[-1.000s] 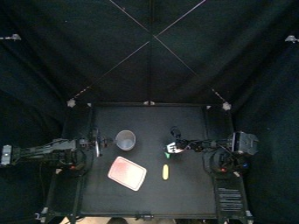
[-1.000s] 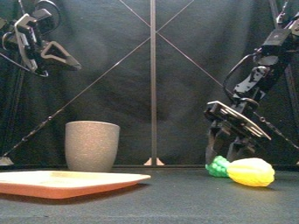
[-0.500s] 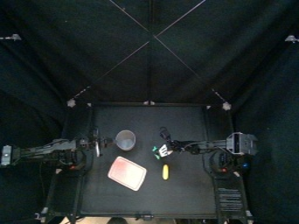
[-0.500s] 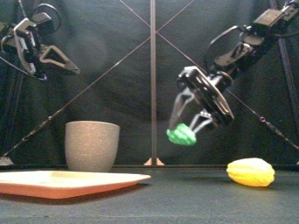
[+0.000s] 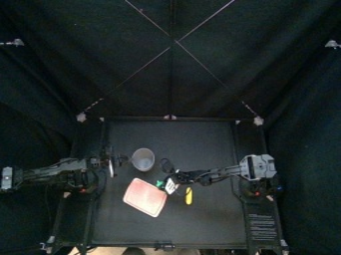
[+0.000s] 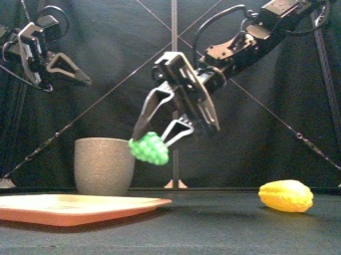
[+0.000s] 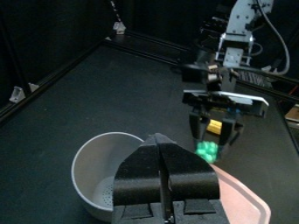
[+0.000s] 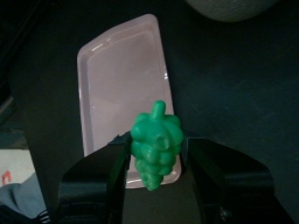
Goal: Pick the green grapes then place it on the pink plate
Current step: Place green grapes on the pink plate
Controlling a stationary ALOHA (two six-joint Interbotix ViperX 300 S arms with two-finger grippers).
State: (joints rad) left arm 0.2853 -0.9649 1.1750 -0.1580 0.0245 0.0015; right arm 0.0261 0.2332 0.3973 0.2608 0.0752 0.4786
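The green grapes (image 6: 148, 147) hang in the air, held by my right gripper (image 6: 166, 131), which is shut on them. They are above the right end of the pink plate (image 6: 80, 208), just right of the grey cup (image 6: 104, 165). In the right wrist view the grapes (image 8: 155, 144) sit between the jaws with the pink plate (image 8: 122, 96) below. From above, the right gripper (image 5: 170, 184) is at the plate's (image 5: 144, 198) right edge. My left gripper (image 7: 170, 175) is shut and empty, raised at the left (image 6: 47, 60), near the cup (image 7: 111, 171).
A yellow toy fruit (image 6: 285, 196) lies on the table at the right, seen from above (image 5: 188, 196) just right of the plate. The grey cup (image 5: 143, 158) stands behind the plate.
The right gripper lifted the grapes from beside the yellow toy and carried them left, to above the plate's right end. The left arm has not moved.
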